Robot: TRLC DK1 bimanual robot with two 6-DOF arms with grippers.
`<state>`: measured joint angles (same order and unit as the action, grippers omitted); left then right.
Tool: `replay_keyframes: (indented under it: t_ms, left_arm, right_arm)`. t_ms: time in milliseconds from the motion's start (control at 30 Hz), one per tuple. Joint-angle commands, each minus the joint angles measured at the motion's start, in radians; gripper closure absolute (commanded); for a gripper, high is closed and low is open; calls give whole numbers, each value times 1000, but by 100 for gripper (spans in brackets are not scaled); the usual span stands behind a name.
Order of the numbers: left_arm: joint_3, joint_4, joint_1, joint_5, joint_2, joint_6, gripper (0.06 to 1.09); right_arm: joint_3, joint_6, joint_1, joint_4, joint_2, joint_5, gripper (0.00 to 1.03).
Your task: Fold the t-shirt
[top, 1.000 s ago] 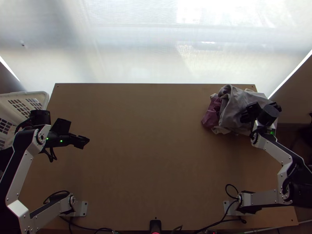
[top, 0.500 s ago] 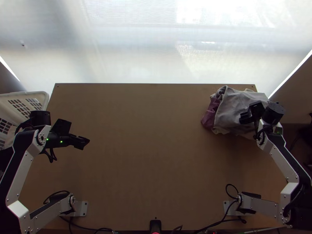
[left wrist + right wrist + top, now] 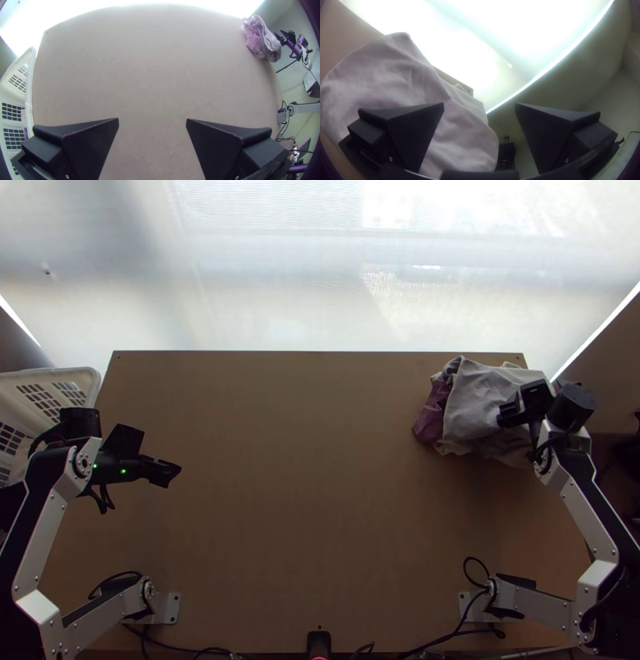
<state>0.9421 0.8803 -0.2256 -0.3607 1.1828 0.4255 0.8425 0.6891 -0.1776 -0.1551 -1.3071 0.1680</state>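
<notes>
When compared with half a second earlier, saw the right gripper (image 3: 553,391) shifted outward, above the desk's (image 3: 304,460) right edge, with slightly more of the pale cloth (image 3: 476,404) uncovered. Found its fingers spread wide and gripping nothing. Noticed hardly any shift in the left gripper (image 3: 146,454), high above the desk's left side, fingers likewise well apart and empty. Against a second ago, saw the pale cloth draped smoother, though still bunched on the desk's far right corner. Made out mauve cloth (image 3: 434,412) crumpled against it, toward the desk's middle; could not tell which piece was the t-shirt. Saw a white slotted basket (image 3: 56,371) just beside the desk's left edge, plus black cables (image 3: 448,638) along its near edge. Found part of the pale cloth blocked from above by the right gripper.
</notes>
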Motion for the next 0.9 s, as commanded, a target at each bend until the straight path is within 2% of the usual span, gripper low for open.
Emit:
replay_keyframes:
  t_ms: [0, 133, 333, 433, 533, 667, 867]
  left_arm:
    - [9, -7, -4, 0, 6, 2, 10]
    - [9, -9, -4, 0, 6, 2, 10]
    - [15, -9, -4, 3, 8, 4, 10]
    - [15, -10, -3, 3, 8, 4, 10]
    - [15, -15, 5, 3, 11, 2, 10]
    - [17, -21, 15, 3, 18, -5, 10]
    - [6, -26, 25, 5, 20, -10, 10]
  right_arm:
    - [-10, 75, 3, -89, 23, 11, 4]
    - [-36, 109, 21, -169, 74, 31, 4]
    - [-51, 190, 61, -198, 138, 41, 4]
    - [-22, 193, 66, -190, 164, 44, 4]
    - [46, 153, 55, -115, 154, 44, 4]
    - [15, 179, 38, -231, 160, 45, 4]
    - [-33, 198, 49, -233, 143, 47, 4]
